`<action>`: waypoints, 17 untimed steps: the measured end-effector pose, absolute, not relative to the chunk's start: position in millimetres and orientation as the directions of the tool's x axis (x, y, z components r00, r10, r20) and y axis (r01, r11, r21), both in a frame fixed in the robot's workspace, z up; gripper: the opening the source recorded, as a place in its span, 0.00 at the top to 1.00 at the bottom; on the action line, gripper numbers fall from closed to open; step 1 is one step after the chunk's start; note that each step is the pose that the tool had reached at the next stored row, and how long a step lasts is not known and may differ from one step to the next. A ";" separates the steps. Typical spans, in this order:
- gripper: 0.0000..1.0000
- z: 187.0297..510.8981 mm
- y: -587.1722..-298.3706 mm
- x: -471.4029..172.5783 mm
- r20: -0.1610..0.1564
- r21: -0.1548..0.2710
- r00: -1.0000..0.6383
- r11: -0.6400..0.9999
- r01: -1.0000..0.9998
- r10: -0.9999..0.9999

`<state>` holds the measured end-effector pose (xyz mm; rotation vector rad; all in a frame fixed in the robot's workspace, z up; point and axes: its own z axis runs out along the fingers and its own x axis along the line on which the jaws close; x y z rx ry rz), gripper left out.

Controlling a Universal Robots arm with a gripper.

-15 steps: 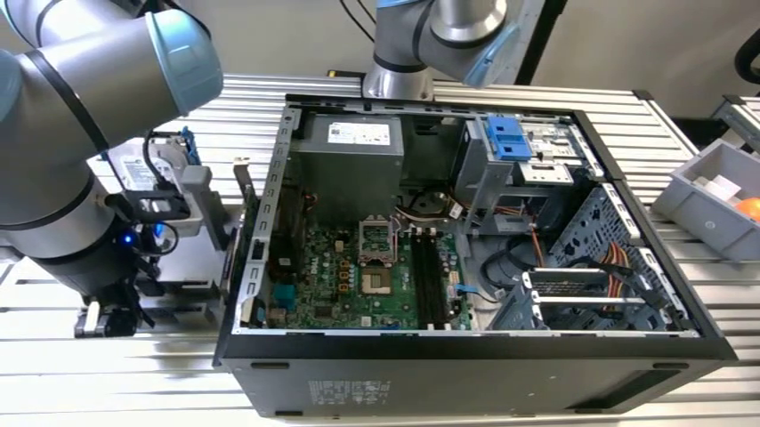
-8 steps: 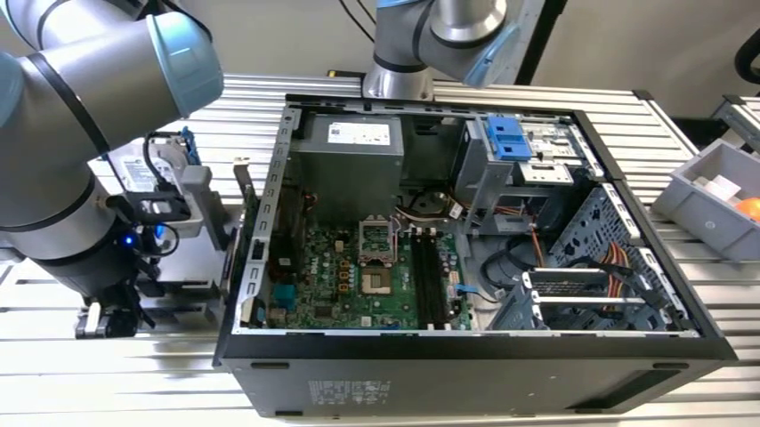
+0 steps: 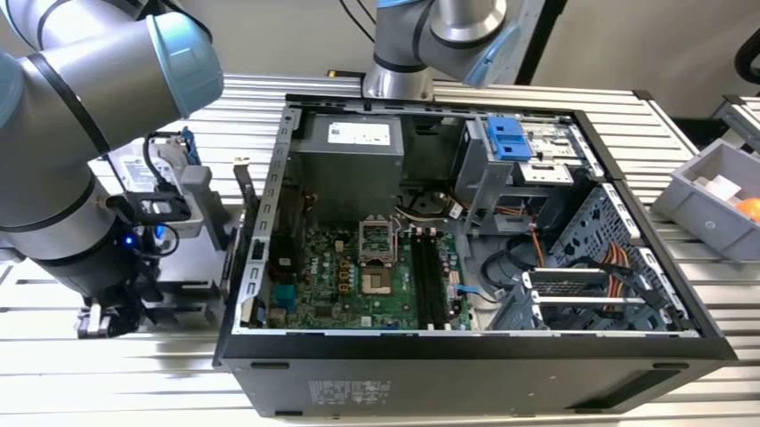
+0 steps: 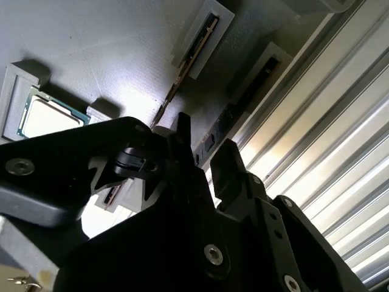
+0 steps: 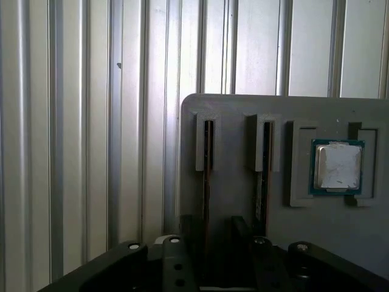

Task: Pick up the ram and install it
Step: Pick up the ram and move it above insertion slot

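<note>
A ribbed metal worktop (image 3: 107, 382) fills the room's middle, and an open computer case (image 3: 475, 369) lies on it with its side off. Inside, the green motherboard (image 3: 327, 285) faces up, with long black slots (image 3: 433, 280) beside the square socket. On the exterior view's right, a grey bin (image 3: 713, 191) sits on the worktop, close beside the case. At the far side, the base of a second arm (image 3: 398, 53) stands behind the case.

On the exterior view's left, the grey and blue robot arm (image 3: 71, 133) bends down outside the case wall, with its wrist low over the worktop. In both wrist views a flat grey tray (image 5: 234, 115) lies under it on the ribbed metal. The tray has two narrow slots side by side and a square recess that holds a small silver chip (image 5: 337, 165).

The ram (image 5: 208, 164) stands on edge in the slot nearest the tray's border and farthest from the chip. A second stick (image 5: 265, 176) stands on edge in the slot next to it, between the ram and the chip.

The tool (image 5: 211, 228) is down at the ram, with one black finger (image 5: 191, 228) on each side of it. The fingers stand narrowly apart, and a gap shows between the ram and the finger on the chip side. The ram is seated in its slot, not lifted.
</note>
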<state>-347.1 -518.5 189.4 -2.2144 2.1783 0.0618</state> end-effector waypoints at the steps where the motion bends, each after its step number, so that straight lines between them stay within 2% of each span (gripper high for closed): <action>1: 1.00 189.4 -518.5 -347.1 -0.053 0.003 0.016 -0.016 -1.000 -0.998; 17: 1.00 189.1 -518.5 -347.1 -0.053 0.003 0.016 -0.016 -1.000 -0.998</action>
